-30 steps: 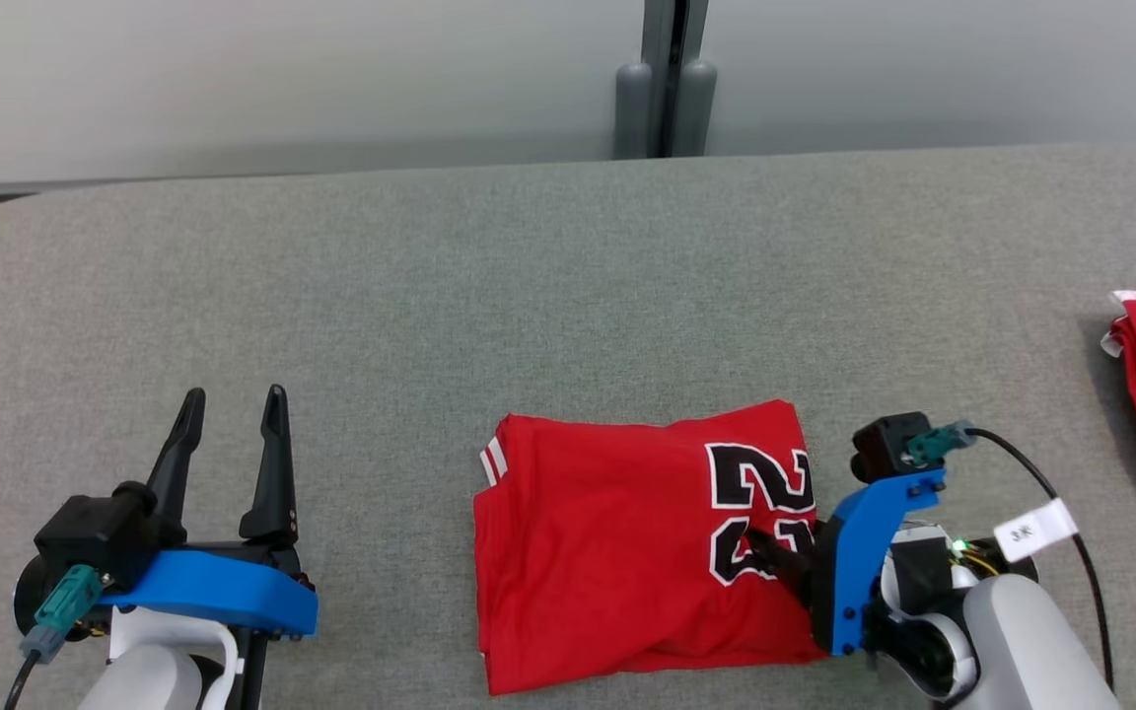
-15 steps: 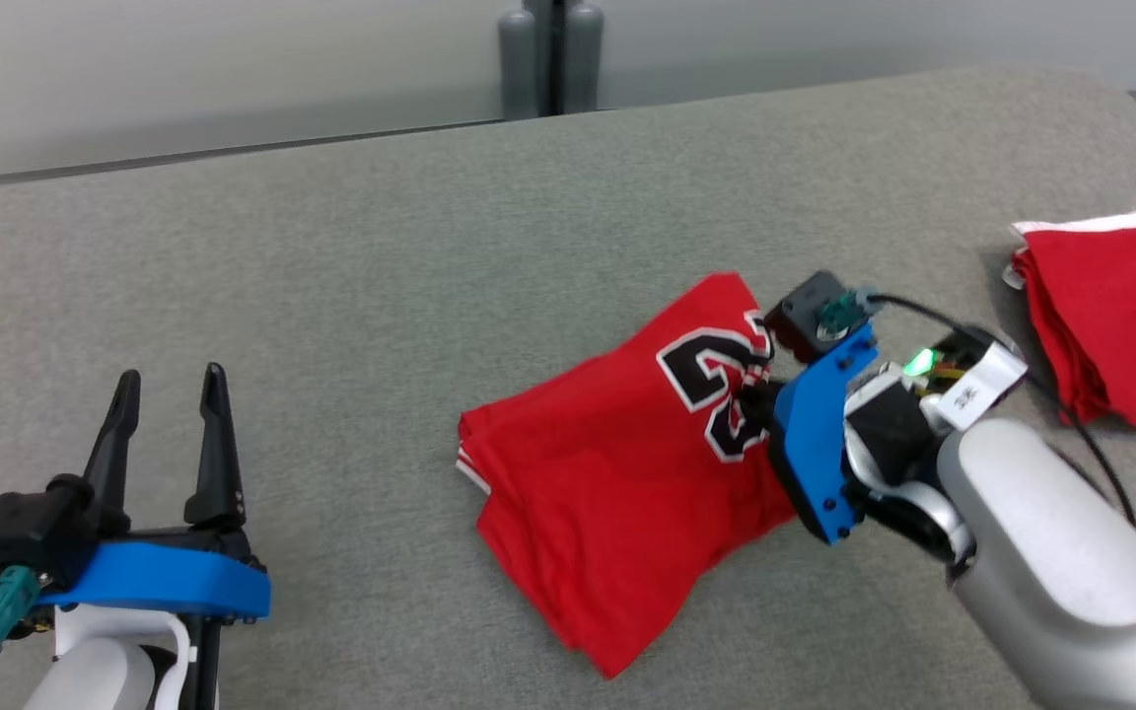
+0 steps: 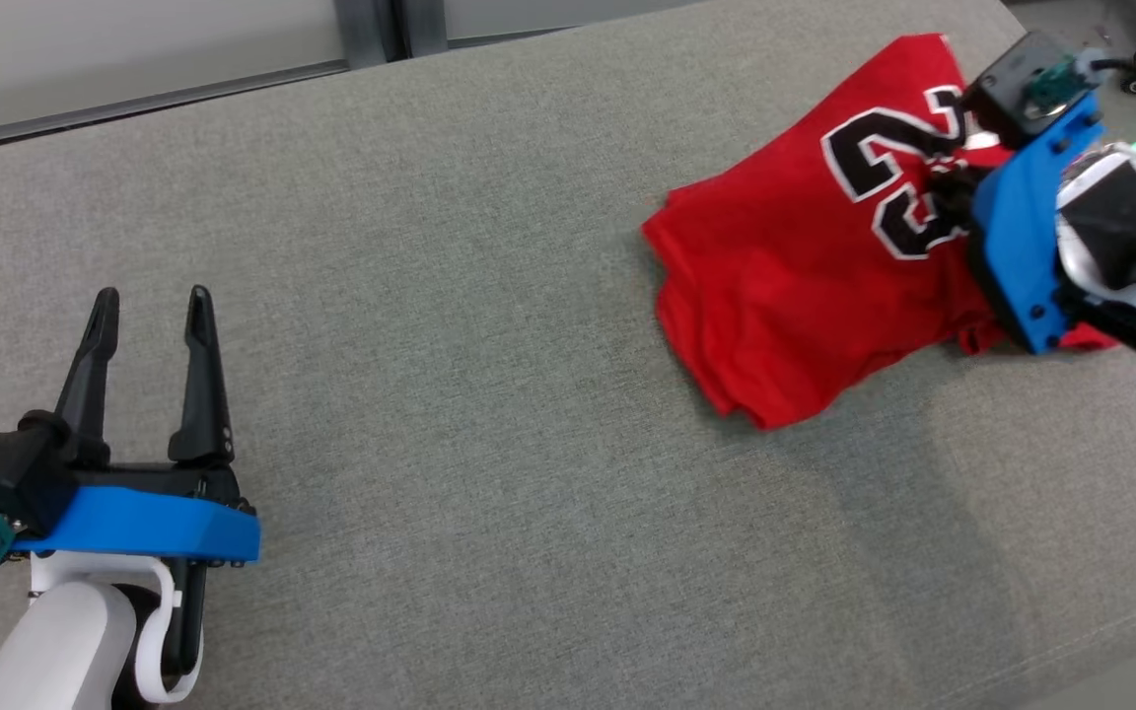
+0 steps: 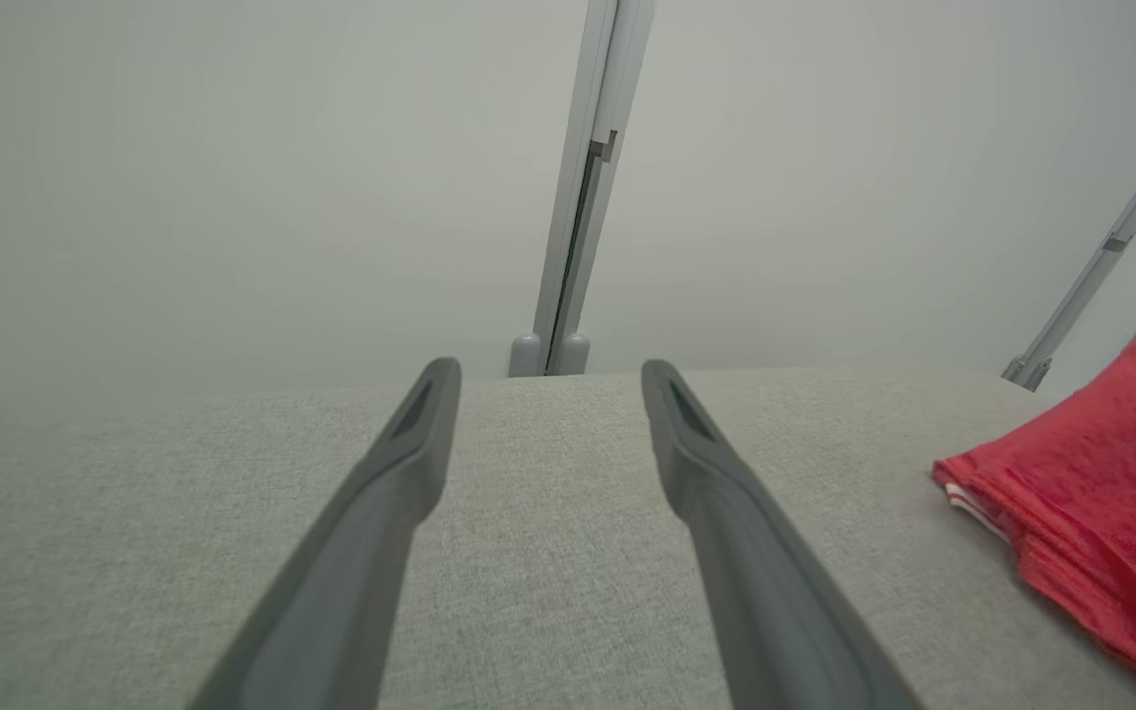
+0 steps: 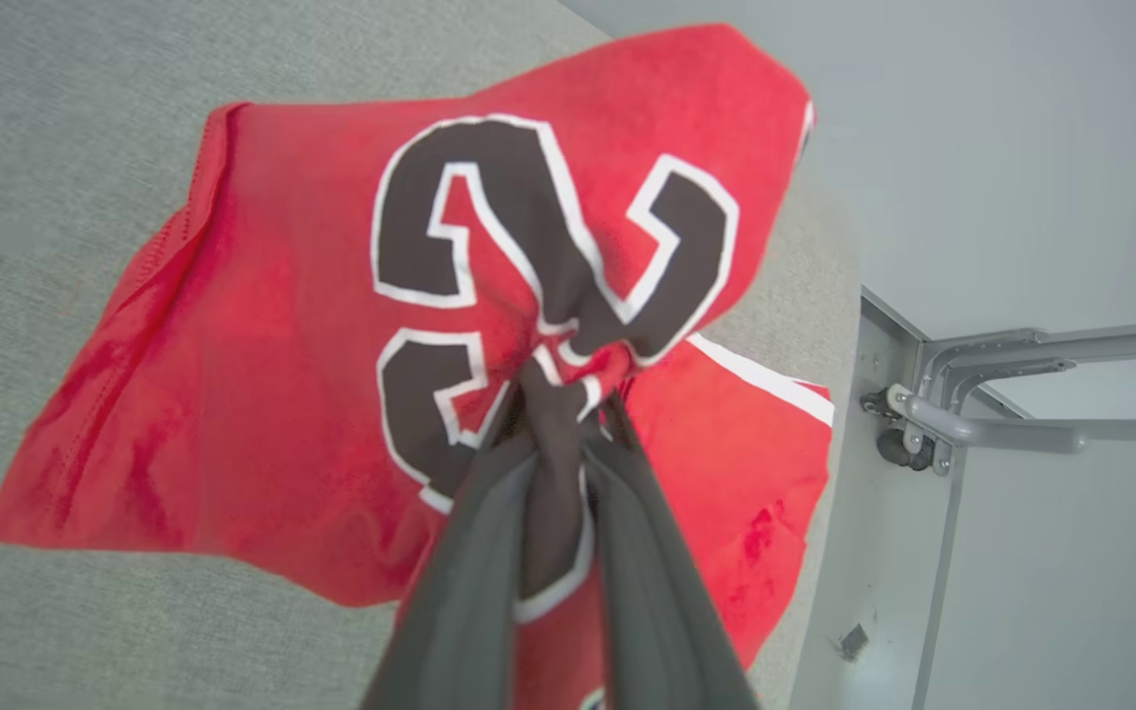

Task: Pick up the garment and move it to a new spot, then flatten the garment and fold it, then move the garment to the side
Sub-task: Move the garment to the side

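Observation:
The garment [image 3: 785, 286] is a folded red jersey with a black, white-edged number, near the far right of the grey padded table [image 3: 430, 345]. My right gripper [image 3: 948, 187] is shut on a bunch of its cloth at the number, and the wrist view shows the fabric gathered between the fingers [image 5: 563, 394]. The garment [image 5: 262, 365] hangs slanted from the grip, its lower corner trailing on the table. My left gripper [image 3: 144, 306] stands open and empty at the lower left, far from the cloth. The left wrist view has the left gripper [image 4: 548, 375] with the garment [image 4: 1100, 493] at its right edge.
Another red cloth with a white stripe [image 5: 765, 434] lies under the held one by the table's right edge [image 5: 824, 592]. A metal frame [image 5: 972, 404] stands just beyond that edge. A wall post [image 4: 578, 247] rises behind the table.
My right gripper has shut on the garment at the number and carried it away to the right, beside the other red cloth. The head camera has turned right. The left gripper stays open.

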Controlling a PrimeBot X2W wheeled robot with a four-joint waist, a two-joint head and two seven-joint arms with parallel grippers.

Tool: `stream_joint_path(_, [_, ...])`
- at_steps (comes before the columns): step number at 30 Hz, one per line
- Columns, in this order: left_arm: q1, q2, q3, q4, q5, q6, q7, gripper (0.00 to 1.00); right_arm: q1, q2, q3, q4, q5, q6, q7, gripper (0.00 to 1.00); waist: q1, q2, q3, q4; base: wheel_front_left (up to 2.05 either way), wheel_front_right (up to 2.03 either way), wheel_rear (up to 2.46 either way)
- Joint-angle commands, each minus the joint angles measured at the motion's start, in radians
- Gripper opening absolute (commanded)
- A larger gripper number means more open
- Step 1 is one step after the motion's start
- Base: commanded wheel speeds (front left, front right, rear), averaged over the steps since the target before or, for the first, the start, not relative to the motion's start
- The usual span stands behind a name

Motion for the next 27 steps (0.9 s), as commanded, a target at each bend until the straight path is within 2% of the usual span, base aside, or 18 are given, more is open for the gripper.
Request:
stream_joint_path(1, [-0.019,0.005,-0.005,-0.005,0.009,-0.005,0.005,1.0,-0.017,-0.034,-0.003,0.006,0.007,0.0,0.005,0.0,-0.0001,0.0,0.007,-0.002,0.0,0.0,0.0])
stream_joint_path(8, [-0.053,0.033,-0.013,-0.033,0.026,-0.007,0.034,1.0,-0.01,-0.193,-0.029,0.056,-0.035,0.0,-0.002,0.0,-0.0001,0.0,0.058,-0.008,0.0,0.0,0.0])
stream_joint_path(12, [-0.072,0.054,-0.019,-0.06,0.039,-0.002,0.06,1.0,0.002,-0.235,-0.058,0.122,-0.101,0.0,-0.07,0.0,-0.0001,0.0,0.098,0.004,0.0,0.0,0.0])
stream_joint_path(14, [-0.08,0.064,-0.02,-0.073,0.046,0.002,0.072,1.0,0.024,-0.229,-0.097,0.185,-0.116,0.0,-0.103,0.0,-0.0001,0.0,0.117,0.013,0.0,0.0,0.0])
stream_joint_path(20, [-0.105,0.102,-0.013,-0.107,0.057,0.001,0.107,1.0,0.053,-0.128,-0.279,0.367,-0.208,0.0,-0.198,0.0,-0.0001,0.0,0.162,0.027,0.0,0.0,0.0])
stream_joint_path(21, [-0.107,0.105,-0.013,-0.111,0.059,0.002,0.11,1.0,0.058,-0.107,-0.308,0.39,-0.229,0.0,-0.214,0.23,-0.0001,0.0,0.164,0.028,0.0,0.0,0.0])
stream_joint_path(22, [-0.107,0.109,-0.012,-0.113,0.06,0.003,0.111,1.0,0.06,-0.083,-0.348,0.413,-0.246,0.0,-0.229,1.0,-0.0001,0.0,0.166,0.029,0.0,0.0,0.0])
stream_joint_path(27, [-0.097,0.112,-0.018,-0.11,0.062,0.007,0.113,1.0,0.081,0.01,-0.498,0.515,-0.332,0.0,-0.224,1.0,-0.0001,0.0,0.15,0.028,0.0,0.0,0.0])
